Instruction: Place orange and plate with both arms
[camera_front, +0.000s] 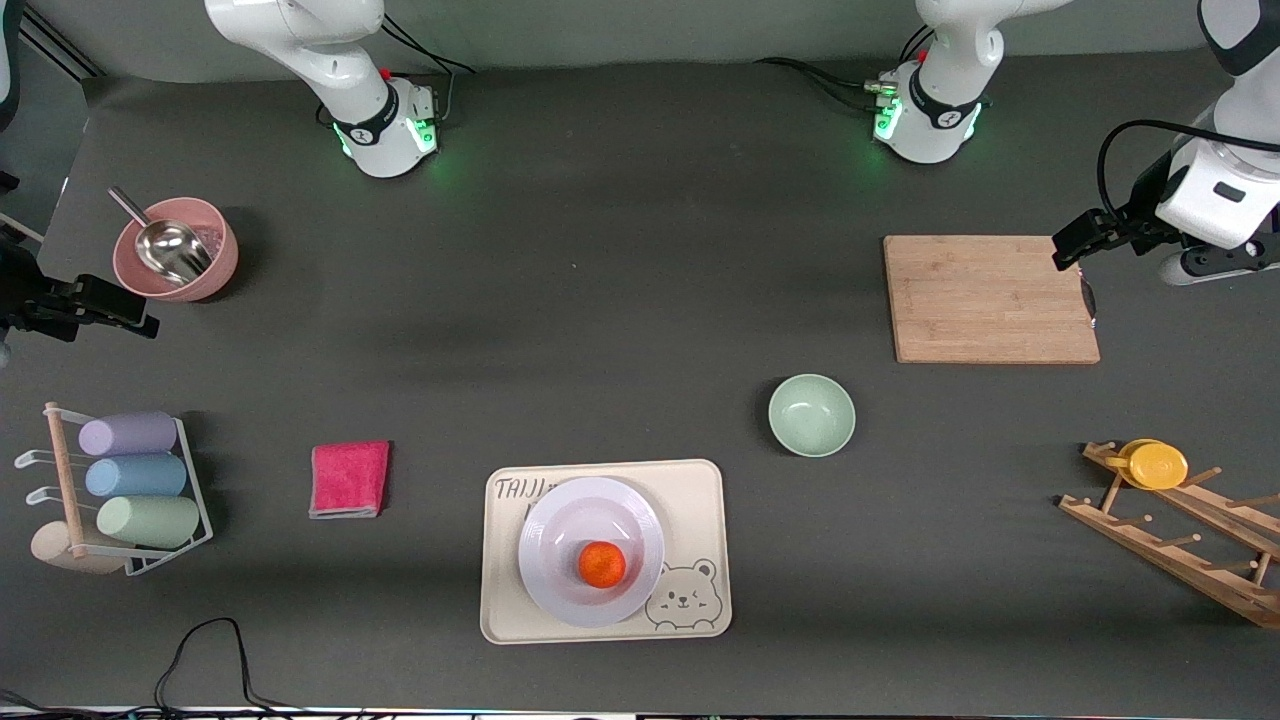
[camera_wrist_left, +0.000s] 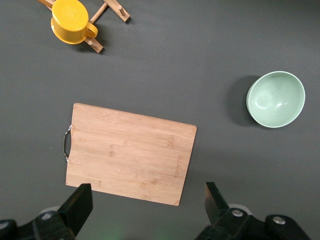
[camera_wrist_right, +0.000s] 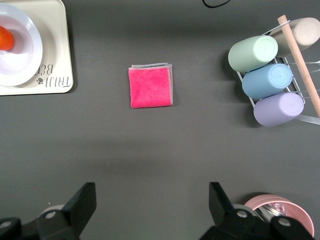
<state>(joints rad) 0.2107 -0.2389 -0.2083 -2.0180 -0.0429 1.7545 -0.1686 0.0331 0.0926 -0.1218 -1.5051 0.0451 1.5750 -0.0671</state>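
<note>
The orange lies in the white plate, which rests on the cream bear tray near the front camera. The right wrist view catches the orange, the plate and the tray at its edge. My left gripper hangs open and empty over the table beside the cutting board. My right gripper hangs open and empty over bare table by the pink bowl. Both are well away from the plate.
A pale-green bowl sits between board and tray. A pink cloth lies beside the tray toward the right arm's end, next to a rack of pastel cups. A wooden rack carrying a yellow cup stands at the left arm's end.
</note>
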